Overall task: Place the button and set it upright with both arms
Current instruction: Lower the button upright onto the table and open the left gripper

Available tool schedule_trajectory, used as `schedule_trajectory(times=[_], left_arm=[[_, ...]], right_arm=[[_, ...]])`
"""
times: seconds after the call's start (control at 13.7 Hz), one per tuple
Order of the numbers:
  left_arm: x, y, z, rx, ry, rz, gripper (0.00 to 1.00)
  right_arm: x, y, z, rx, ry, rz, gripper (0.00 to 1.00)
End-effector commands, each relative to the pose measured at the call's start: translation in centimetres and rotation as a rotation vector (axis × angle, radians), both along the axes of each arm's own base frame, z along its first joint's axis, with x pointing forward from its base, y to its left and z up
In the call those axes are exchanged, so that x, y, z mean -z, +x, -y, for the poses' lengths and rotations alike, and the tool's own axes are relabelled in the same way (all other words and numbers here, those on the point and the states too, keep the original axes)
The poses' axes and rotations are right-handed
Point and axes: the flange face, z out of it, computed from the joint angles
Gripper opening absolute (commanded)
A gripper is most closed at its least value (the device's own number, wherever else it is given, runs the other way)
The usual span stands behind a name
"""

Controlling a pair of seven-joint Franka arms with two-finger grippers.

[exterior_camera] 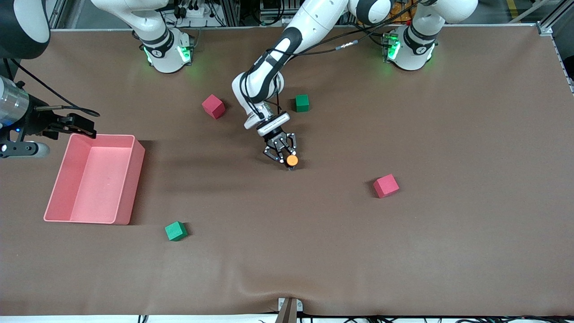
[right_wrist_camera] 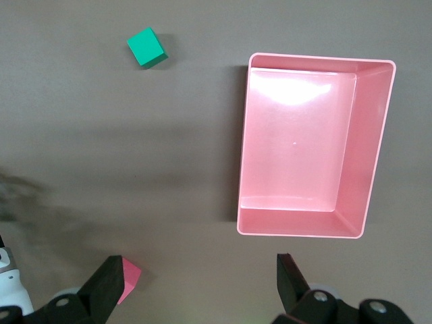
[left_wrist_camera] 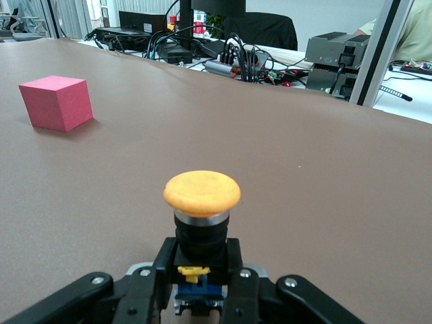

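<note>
The button (exterior_camera: 292, 160) stands upright on the brown table near its middle, orange cap on top. My left gripper (exterior_camera: 287, 158) reaches down to it and is shut on its black-and-blue body. In the left wrist view the button (left_wrist_camera: 202, 192) sits between the two black fingers (left_wrist_camera: 143, 290) of my left gripper (left_wrist_camera: 201, 277), cap up. My right gripper (exterior_camera: 83, 128) hangs open and empty in the air by the pink bin at the right arm's end of the table. It also shows in the right wrist view (right_wrist_camera: 199, 266).
A pink bin (exterior_camera: 134, 179), (right_wrist_camera: 378, 148) lies at the right arm's end. One red cube (exterior_camera: 213, 106) and one green cube (exterior_camera: 302, 102) lie farther from the front camera than the button. Another red cube (exterior_camera: 386, 185), (left_wrist_camera: 56, 101) and green cube (exterior_camera: 176, 231), (right_wrist_camera: 147, 47) lie nearer.
</note>
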Motion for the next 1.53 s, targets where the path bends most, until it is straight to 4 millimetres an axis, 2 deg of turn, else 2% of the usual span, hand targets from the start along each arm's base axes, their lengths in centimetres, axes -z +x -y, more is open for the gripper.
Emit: schedule_trajectory(times=[0.0, 0.37, 0.44, 0.51, 0.66, 0.73, 0.95, 1.24, 1.46], left_arm=[[0.4, 0.0, 0.0, 0.005, 0.013, 0.040, 0.11], [1.8, -0.1, -0.4, 0.006, 0.031, 0.038, 0.15], [1.7, -0.1, -0.4, 0.007, 0.031, 0.038, 0.32], [1.5, -0.1, -0.2, 0.010, 0.033, 0.034, 0.53], [1.5, -0.1, -0.2, 0.016, 0.044, 0.027, 0.84], [1.3, -0.3, 0.0, 0.023, 0.046, 0.025, 0.92], [1.0, -1.1, 0.6, 0.041, 0.053, 0.018, 1.00], [0.2, -2.7, 1.5, 0.046, 0.049, 0.018, 1.00], [-1.7, -4.7, 2.4, 0.062, 0.114, -0.043, 1.00]], right_arm=[[-0.1, -0.2, -0.1, -0.002, 0.002, 0.002, 1.00], [-0.1, -0.2, -0.2, -0.004, 0.002, 0.004, 1.00], [-0.1, -0.2, -0.2, -0.004, 0.002, 0.004, 1.00], [-0.1, -0.2, -0.2, -0.004, 0.002, 0.004, 1.00], [-0.1, -0.2, -0.1, -0.002, 0.002, 0.001, 1.00], [-0.1, -0.2, -0.1, -0.002, 0.002, -0.001, 1.00], [-0.1, -0.2, -0.1, -0.002, 0.002, 0.001, 1.00], [-0.1, -0.1, -0.2, -0.004, 0.002, 0.002, 1.00], [0.1, -0.1, -0.1, -0.002, 0.002, -0.002, 1.00]])
